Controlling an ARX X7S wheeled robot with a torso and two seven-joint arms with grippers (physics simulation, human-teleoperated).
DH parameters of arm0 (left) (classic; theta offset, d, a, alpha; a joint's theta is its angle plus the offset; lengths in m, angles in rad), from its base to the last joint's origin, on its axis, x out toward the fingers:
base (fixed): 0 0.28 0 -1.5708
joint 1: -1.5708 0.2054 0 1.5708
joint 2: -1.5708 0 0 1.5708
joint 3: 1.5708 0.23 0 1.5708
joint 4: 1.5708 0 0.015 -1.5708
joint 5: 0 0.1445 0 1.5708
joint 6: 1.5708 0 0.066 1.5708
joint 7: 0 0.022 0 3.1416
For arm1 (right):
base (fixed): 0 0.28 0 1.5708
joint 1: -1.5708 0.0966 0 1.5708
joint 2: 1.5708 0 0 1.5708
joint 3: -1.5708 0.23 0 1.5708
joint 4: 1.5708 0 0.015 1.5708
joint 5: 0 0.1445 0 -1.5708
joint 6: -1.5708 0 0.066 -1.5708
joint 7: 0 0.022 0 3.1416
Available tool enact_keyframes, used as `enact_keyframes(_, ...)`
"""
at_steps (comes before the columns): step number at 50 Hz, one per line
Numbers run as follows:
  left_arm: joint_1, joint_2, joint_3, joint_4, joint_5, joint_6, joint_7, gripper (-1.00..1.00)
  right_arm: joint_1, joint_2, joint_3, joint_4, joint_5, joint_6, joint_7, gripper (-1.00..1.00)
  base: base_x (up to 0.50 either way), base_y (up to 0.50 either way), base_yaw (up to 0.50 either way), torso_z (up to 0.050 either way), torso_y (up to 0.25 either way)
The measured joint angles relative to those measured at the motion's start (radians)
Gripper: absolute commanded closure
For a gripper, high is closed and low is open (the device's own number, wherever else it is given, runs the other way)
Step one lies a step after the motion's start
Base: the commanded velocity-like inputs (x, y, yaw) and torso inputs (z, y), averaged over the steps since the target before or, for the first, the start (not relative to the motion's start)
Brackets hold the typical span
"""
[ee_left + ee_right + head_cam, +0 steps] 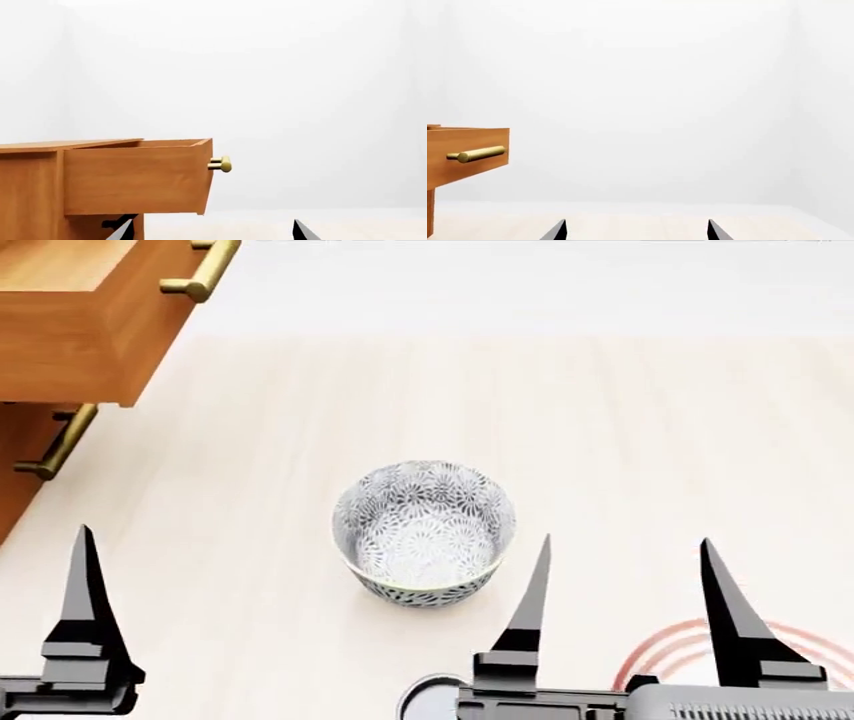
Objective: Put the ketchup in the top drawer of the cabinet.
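On the pale wooden floor, a patterned bowl [424,532] sits empty between cabinet [30,200] and right gripper [622,585], fingers spread. Top drawer [80,330] stands pulled out, contents hidden. Left gripper [210,231] also gapes, holding nothing. Ketchup appears nowhere.
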Motion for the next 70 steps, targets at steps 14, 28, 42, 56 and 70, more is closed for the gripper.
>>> enact_keyframes(14, 0.0, -0.011, 0.001, -0.014, -0.018, 0.01, -0.011, -1.0, 0.006, 0.011, -0.014, 0.011, 0.007, 0.001, 0.016, -1.0, 0.49, 0.0, 0.0, 0.0, 0.0)
enact_keyframes(28, -0.005, -0.019, 0.007, -0.026, -0.029, 0.012, -0.024, -1.0, 0.011, 0.018, -0.012, 0.027, 0.032, -0.002, 0.028, -1.0, 0.05, 0.32, 0.0, 0.0, 0.001)
enact_keyframes(42, -0.007, -0.029, 0.014, -0.034, -0.036, 0.016, -0.035, -1.0, 0.015, 0.027, -0.018, 0.038, 0.045, 0.002, 0.041, -1.0, 0.0, 0.5, 0.0, 0.0, 0.0)
enact_keyframes(56, -0.009, -0.039, 0.021, -0.032, -0.043, 0.015, -0.047, -1.0, 0.016, 0.037, -0.025, 0.041, 0.053, 0.002, 0.052, -1.0, 0.0, 0.5, 0.0, 0.0, 0.0)
enact_keyframes(70, -0.009, -0.049, 0.024, -0.033, -0.052, 0.015, -0.058, -1.0, 0.014, 0.047, -0.041, 0.048, 0.055, -0.009, 0.059, -1.0, 0.0, 0.36, 0.0, 0.0, 0.0)
